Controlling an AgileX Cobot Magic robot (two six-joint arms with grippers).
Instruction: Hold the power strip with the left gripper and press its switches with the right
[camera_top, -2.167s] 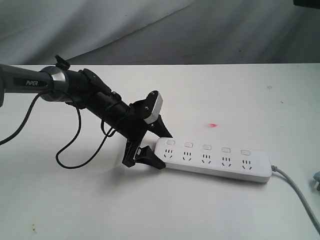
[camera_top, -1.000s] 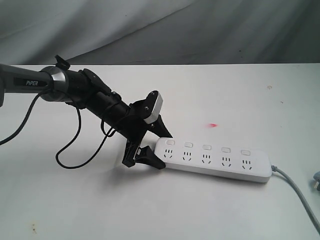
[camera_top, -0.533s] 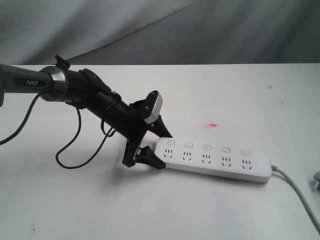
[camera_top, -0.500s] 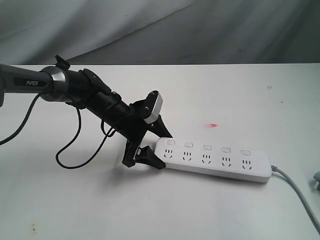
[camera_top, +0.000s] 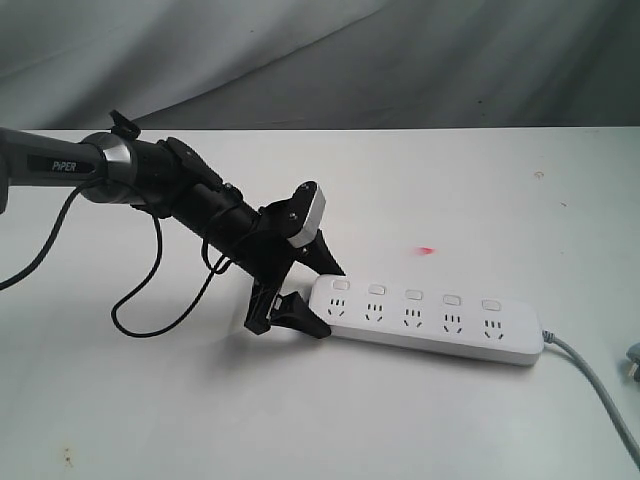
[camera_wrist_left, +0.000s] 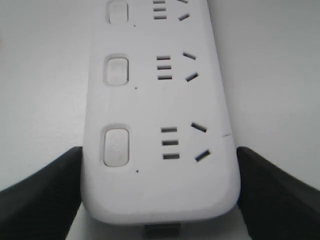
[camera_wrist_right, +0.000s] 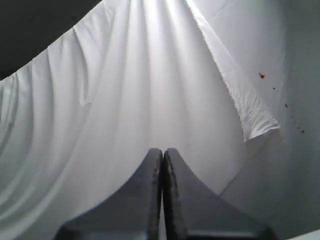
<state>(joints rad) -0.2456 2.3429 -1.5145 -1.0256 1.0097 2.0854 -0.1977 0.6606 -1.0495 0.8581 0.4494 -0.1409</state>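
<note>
1 power strip (camera_top: 395, 333), 5 switches (camera_top: 414, 294), 5 sockets (camera_top: 413, 318).

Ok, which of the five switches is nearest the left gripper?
The end switch farthest from the grey cable, leftmost in the exterior view; the left gripper straddles that end of the power strip.

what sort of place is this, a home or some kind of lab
Most likely a robot test bench in a lab, not a home: a bare white table, a draped grey cloth backdrop behind it, and the left gripper clamped on the end of a power strip.
</note>
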